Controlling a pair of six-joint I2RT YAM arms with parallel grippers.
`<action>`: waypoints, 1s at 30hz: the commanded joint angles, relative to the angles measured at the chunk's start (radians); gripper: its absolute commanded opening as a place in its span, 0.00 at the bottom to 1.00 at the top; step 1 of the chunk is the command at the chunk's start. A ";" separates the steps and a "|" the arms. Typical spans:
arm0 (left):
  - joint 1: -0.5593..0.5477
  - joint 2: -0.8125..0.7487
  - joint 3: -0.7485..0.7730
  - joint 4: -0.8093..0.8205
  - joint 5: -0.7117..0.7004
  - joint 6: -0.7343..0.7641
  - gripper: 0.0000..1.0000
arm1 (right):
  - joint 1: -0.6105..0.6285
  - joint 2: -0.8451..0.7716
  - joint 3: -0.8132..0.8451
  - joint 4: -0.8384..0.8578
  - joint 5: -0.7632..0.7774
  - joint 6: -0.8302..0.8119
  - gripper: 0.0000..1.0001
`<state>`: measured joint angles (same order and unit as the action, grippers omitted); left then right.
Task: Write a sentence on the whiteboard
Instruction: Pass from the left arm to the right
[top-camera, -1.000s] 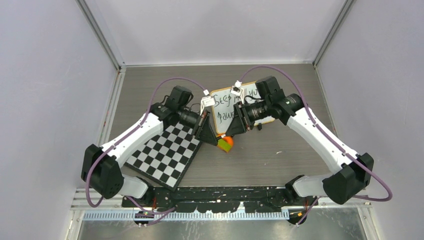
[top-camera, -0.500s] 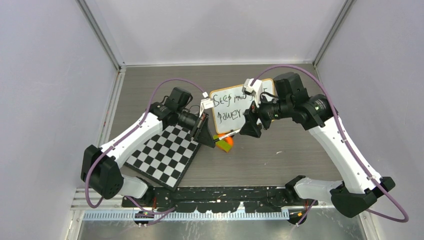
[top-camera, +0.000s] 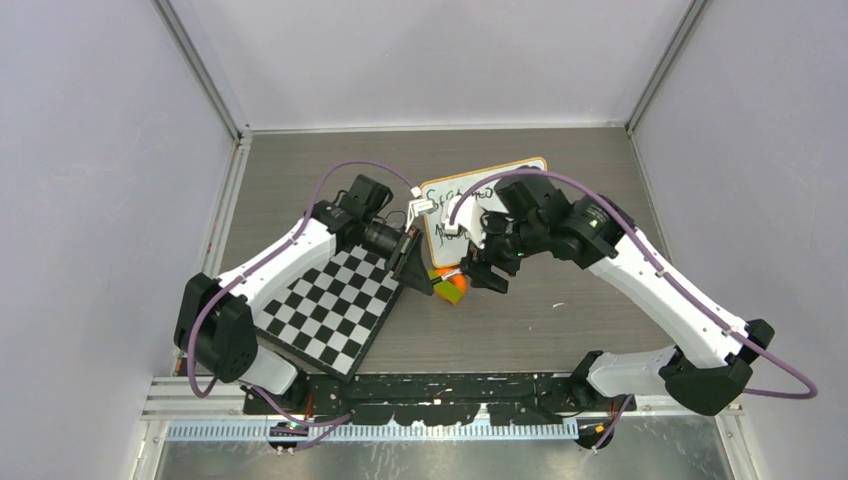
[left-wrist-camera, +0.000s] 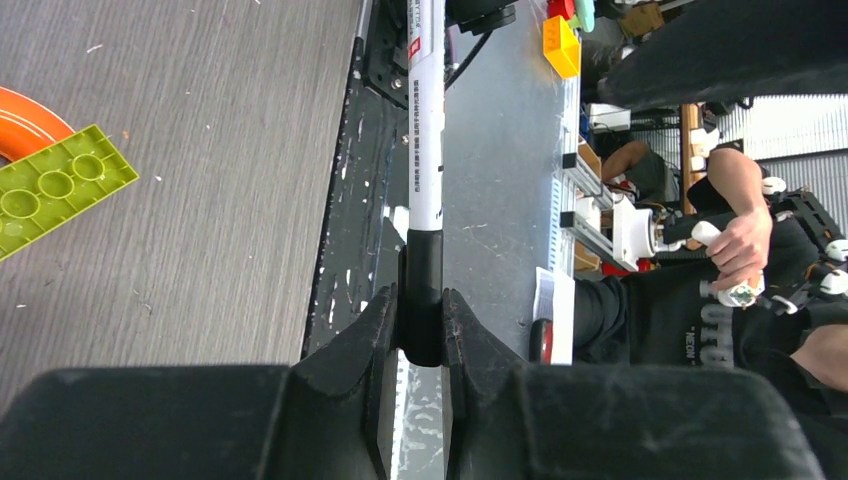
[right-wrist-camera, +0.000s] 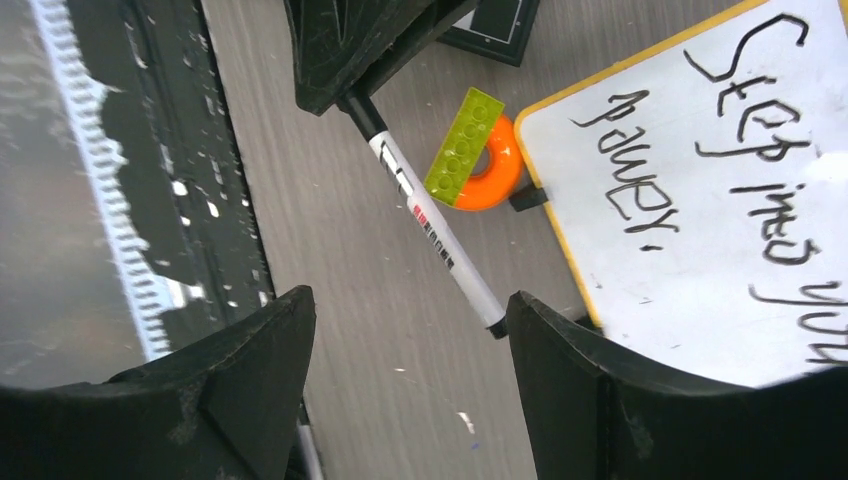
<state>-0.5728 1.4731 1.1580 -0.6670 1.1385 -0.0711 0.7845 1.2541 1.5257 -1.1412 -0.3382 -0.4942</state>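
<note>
Standing at the far middle of a grey wood-grain table (top-camera: 560, 320), the small glossy white board with a thin light-wood frame (right-wrist-camera: 700, 260) carries dark handwritten marker text (right-wrist-camera: 742, 115) in two lines: "Step into your power." A second ago the right gripper (right-wrist-camera: 408, 300) was only partly open, nose to nose with the left gripper (left-wrist-camera: 422, 330). Now its fingers are spread wide above the free end of the slim white marker with a black end (right-wrist-camera: 430, 225), not touching it. The left gripper alone pinches that black end, as before. Just beside the board's near corner, a lime-green studded brick (right-wrist-camera: 465, 145) sits on an orange arched block (right-wrist-camera: 495, 180). A black-and-white chequered board (top-camera: 335, 305) lies to their left. From above, the right arm hides much of the writing.
</note>
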 joint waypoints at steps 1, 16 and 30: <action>0.007 0.009 0.043 -0.007 0.058 -0.018 0.00 | 0.095 0.028 -0.023 0.046 0.198 -0.112 0.74; -0.002 0.026 0.051 -0.017 0.140 -0.013 0.00 | 0.232 0.078 -0.142 0.101 0.280 -0.198 0.49; 0.001 -0.005 0.060 -0.040 0.115 0.036 0.19 | 0.252 0.055 -0.150 0.103 0.299 -0.195 0.00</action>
<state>-0.5747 1.5036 1.1706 -0.6914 1.2423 -0.0654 1.0306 1.3464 1.3651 -1.0595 -0.0517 -0.6979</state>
